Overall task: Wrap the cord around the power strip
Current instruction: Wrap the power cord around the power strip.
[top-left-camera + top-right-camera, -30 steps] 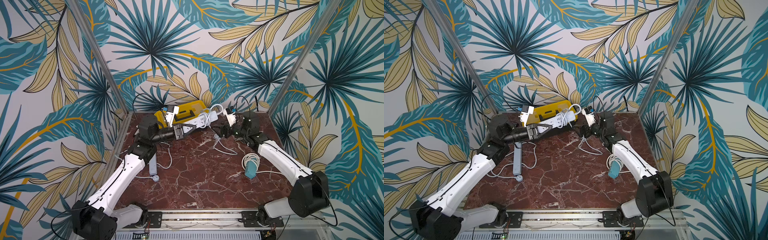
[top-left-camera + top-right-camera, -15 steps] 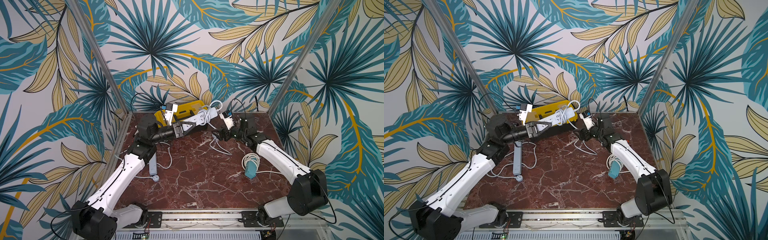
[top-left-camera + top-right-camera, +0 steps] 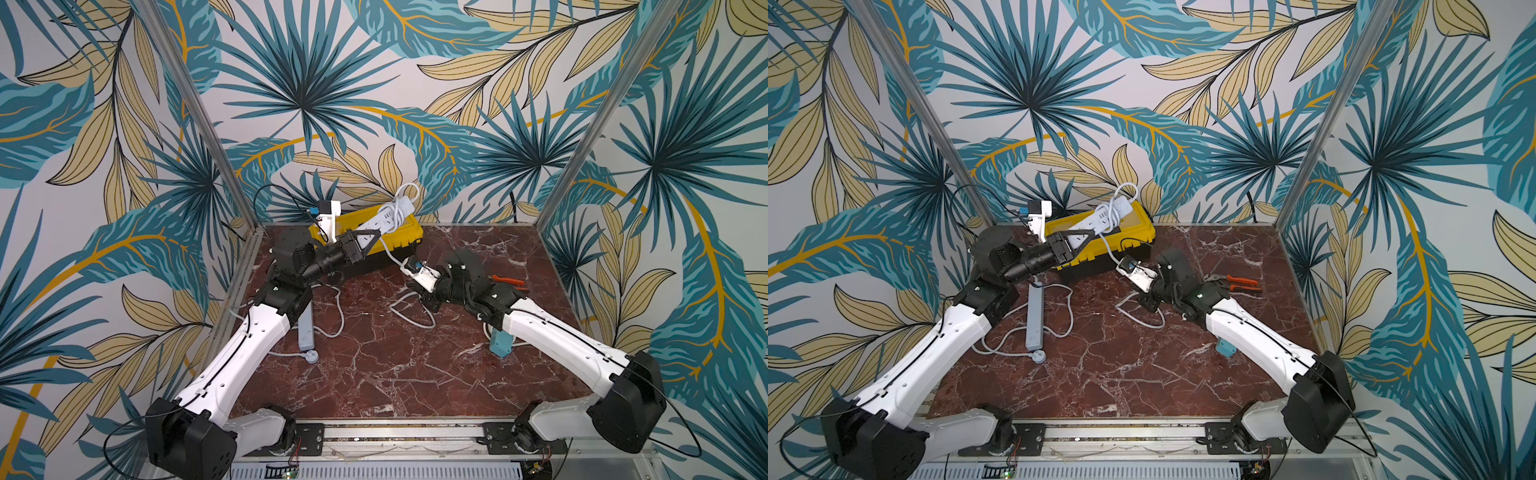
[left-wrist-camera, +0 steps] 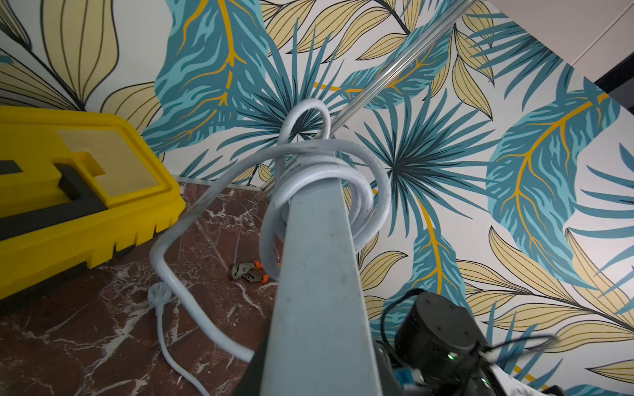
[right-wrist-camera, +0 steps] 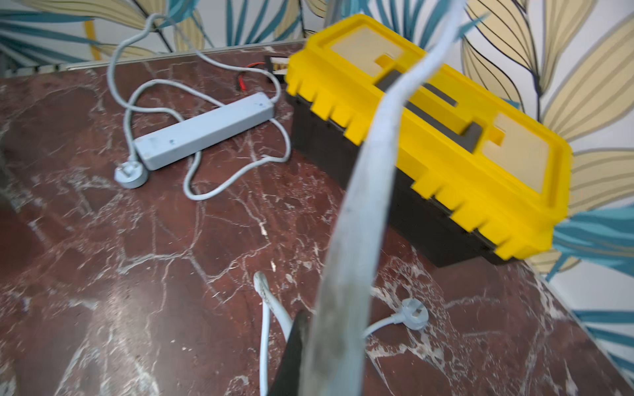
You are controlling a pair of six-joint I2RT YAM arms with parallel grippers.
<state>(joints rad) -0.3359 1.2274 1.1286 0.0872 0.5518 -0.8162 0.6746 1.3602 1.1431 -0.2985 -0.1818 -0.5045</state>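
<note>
Right fingers lowered, clamped on blurred cord; left fingers hold the power strip.

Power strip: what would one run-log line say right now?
left fingers: shut on power strip, raised near yellow toolbox | right fingers: shut on cord | wrap: partly done

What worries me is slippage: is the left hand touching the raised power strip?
Touching. The left wrist view shows the power strip pinched against a dark finger of the left hand.

Grey power strip seen lengthwise, cord looped around its far end, plug laid on worktop, yellow toolbox nearby
</note>
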